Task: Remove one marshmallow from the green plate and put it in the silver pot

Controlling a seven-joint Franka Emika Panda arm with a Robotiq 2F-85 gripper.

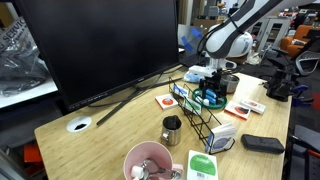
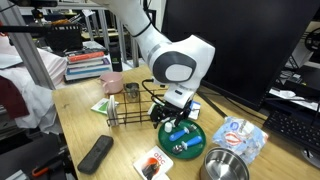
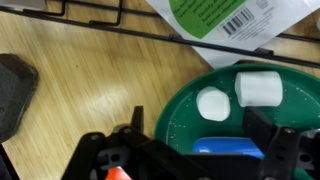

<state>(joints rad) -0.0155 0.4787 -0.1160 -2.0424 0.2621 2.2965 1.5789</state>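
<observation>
The green plate (image 3: 178,122) lies on the wooden table and shows in both exterior views (image 2: 193,146) (image 1: 213,101). In the wrist view it holds two white marshmallows, one rounded (image 3: 213,103) and one blocky (image 3: 259,87), plus a blue object (image 3: 225,148). My gripper (image 3: 202,138) is open and hangs just above the plate. Its fingers straddle the rounded marshmallow, beside the blue object, and hold nothing. In an exterior view the gripper (image 2: 178,112) sits over the plate's far side. The silver pot (image 2: 225,166) stands right next to the plate at the table's front.
A black wire rack (image 2: 135,108) (image 1: 200,112) stands against the plate. A steel jug (image 1: 172,128), a pink bowl (image 1: 148,160), a flat black case (image 2: 95,153), printed cards (image 2: 153,163) and a blue-white packet (image 2: 243,138) lie around. A large monitor (image 1: 95,45) stands behind.
</observation>
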